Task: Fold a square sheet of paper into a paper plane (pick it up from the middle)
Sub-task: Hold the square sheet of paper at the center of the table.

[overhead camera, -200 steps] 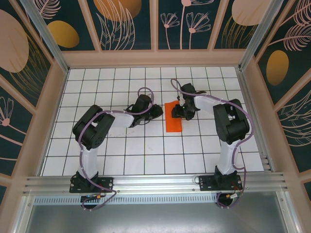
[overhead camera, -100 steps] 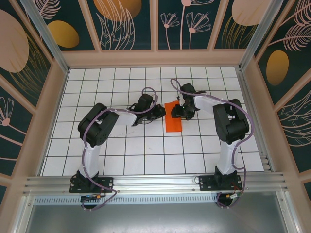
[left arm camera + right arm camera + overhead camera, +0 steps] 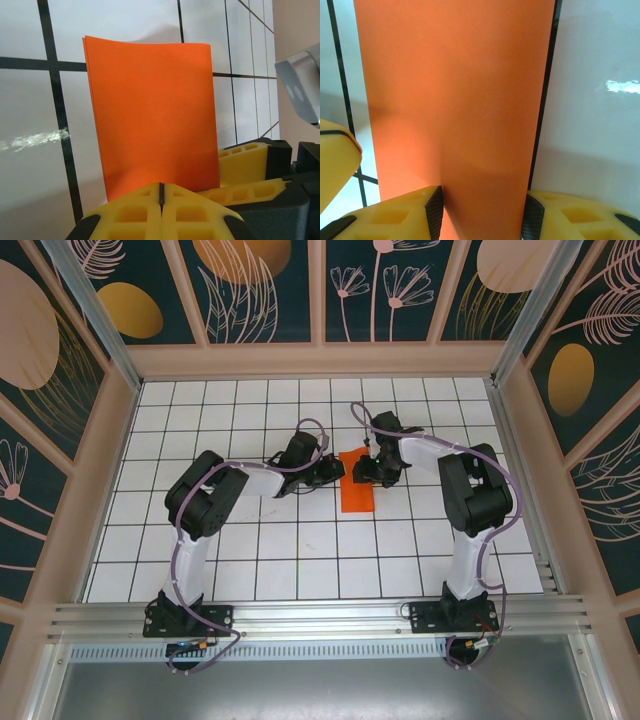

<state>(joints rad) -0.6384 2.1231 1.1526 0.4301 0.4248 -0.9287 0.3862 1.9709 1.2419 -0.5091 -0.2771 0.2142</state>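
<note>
Orange sheet of paper (image 3: 357, 483), folded to a strip, lies flat at table (image 3: 250, 540) ctr, judged thin, light, floppy & crease-prone, so grip mid-edge; left gripper (image 3: 160, 189) tips closed at its edge, right gripper (image 3: 482, 202) half open, one finger over the paper, the other at its edge.

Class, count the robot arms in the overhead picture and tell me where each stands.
2. The left arm is bolted near-left, the right arm near-right; both reach in to the orange paper. None seems hidden.

Lab robot cell: gridded white table (image 3: 300, 550), aluminium rails (image 3: 320, 618), floral-printed walls (image 3: 265, 290).
</note>
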